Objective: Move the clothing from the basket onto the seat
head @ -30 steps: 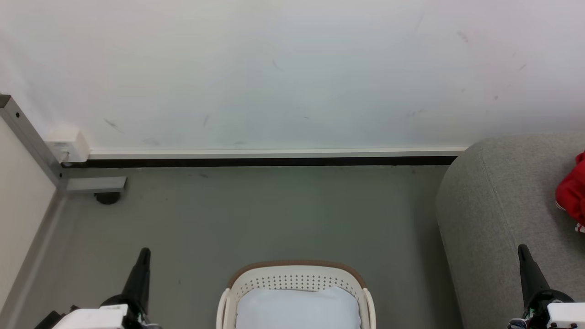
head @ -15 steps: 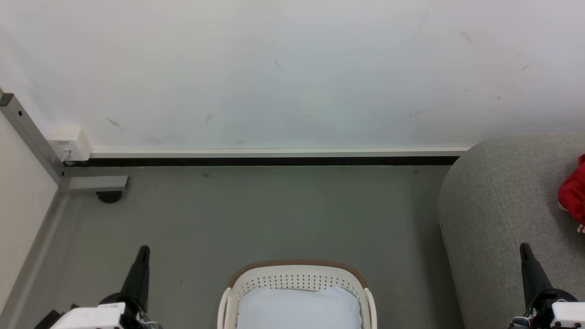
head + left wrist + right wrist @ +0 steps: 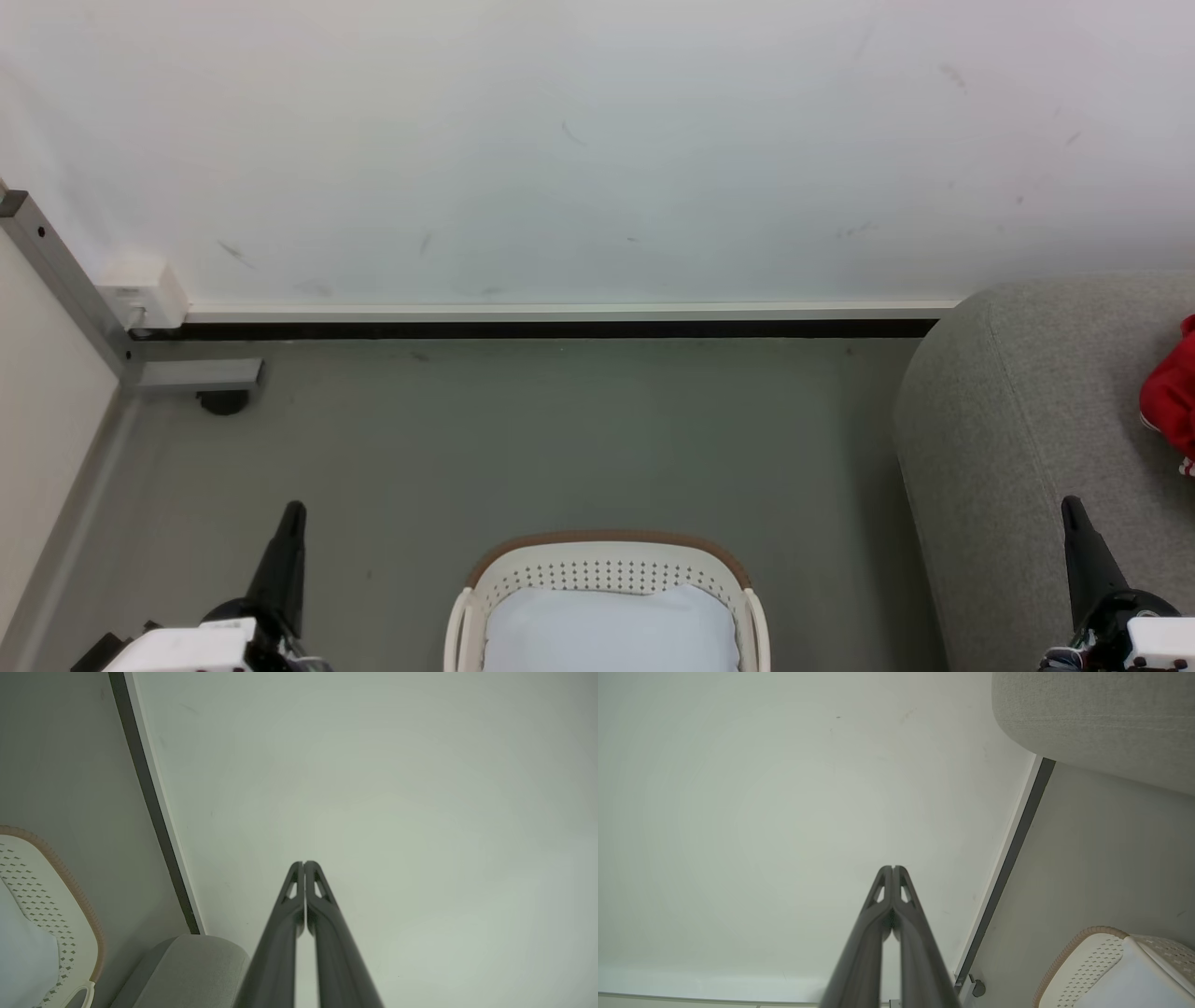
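The cream basket (image 3: pixel 607 566) with a tan rim stands on the floor at the bottom centre of the head view; a pale bluish-white pad lies inside it. Red clothing (image 3: pixel 1173 398) lies on the grey seat (image 3: pixel 1018 411) at the right edge. My left gripper (image 3: pixel 294 509) is shut and empty, left of the basket. My right gripper (image 3: pixel 1071 504) is shut and empty over the seat's front. In the left wrist view my left gripper (image 3: pixel 304 863) points at the wall, with the basket (image 3: pixel 51 891) and seat (image 3: pixel 196 966) at lower left. In the right wrist view my right gripper (image 3: pixel 893 868) points at the wall too.
A white wall (image 3: pixel 597 149) with a dark skirting strip (image 3: pixel 541 329) runs behind the grey floor (image 3: pixel 523 439). A metal frame leg with a caster (image 3: pixel 219 401) and a white wall box (image 3: pixel 140 291) stand at the left.
The head camera shifted very slightly. The grippers, basket and clothing stay where they were.
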